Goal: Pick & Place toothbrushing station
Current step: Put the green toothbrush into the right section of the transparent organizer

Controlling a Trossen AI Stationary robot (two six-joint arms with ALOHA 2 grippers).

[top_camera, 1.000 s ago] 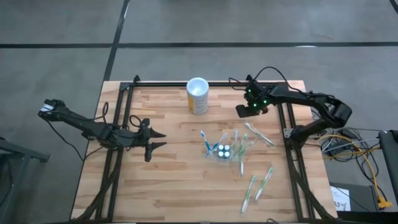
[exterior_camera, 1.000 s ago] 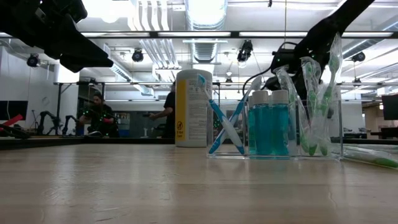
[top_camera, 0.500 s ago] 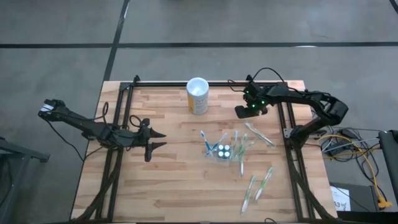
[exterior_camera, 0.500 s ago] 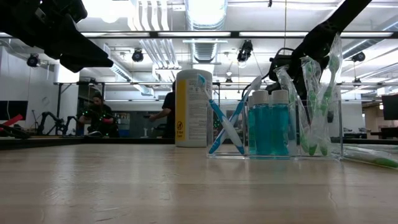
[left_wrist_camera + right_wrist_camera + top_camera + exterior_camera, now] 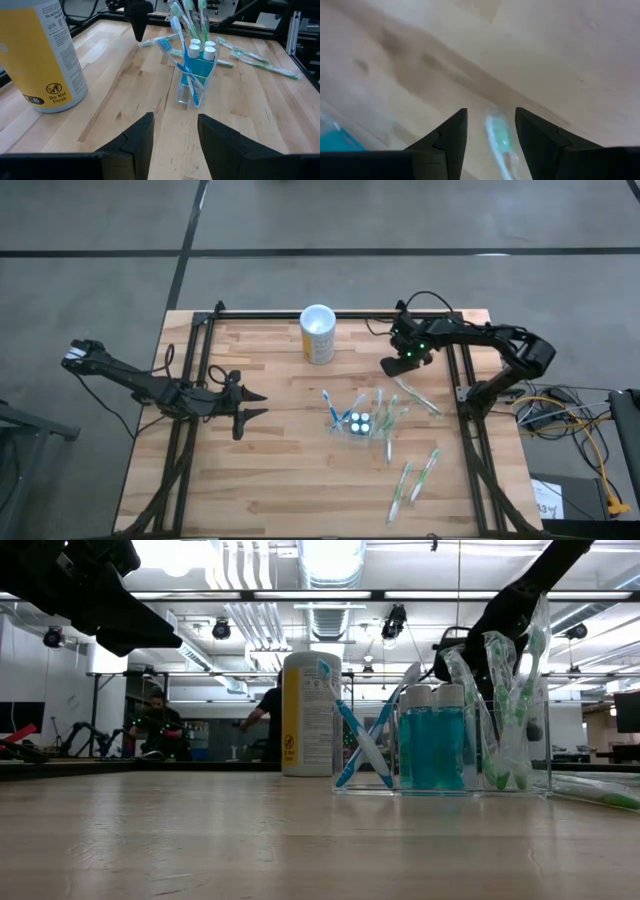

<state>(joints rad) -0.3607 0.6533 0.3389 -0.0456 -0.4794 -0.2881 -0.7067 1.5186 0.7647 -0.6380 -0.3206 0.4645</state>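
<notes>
Right of centre in the high view stands the toothbrushing station [image 5: 362, 420], a clear holder with toothbrushes and four blue bottles, on the wooden table [image 5: 280, 480]. Above it and slightly right, the right gripper [image 5: 392, 367] hovers with its fingers parted over a loose toothbrush [image 5: 498, 136], holding nothing. At mid-left, the left gripper [image 5: 250, 405] waits, fingers spread and empty. A canister of wipes [image 5: 317, 334] stands at upper centre.

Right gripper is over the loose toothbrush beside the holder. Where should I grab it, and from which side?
Grip the toothbrush at mid-handle, coming straight down. It lies flat and slanted on the table, so turn the jaws across the handle. The right gripper is open, hovering by its upper end; the brush shows between the fingers in the right wrist view. Stay clear of the holder.
</notes>
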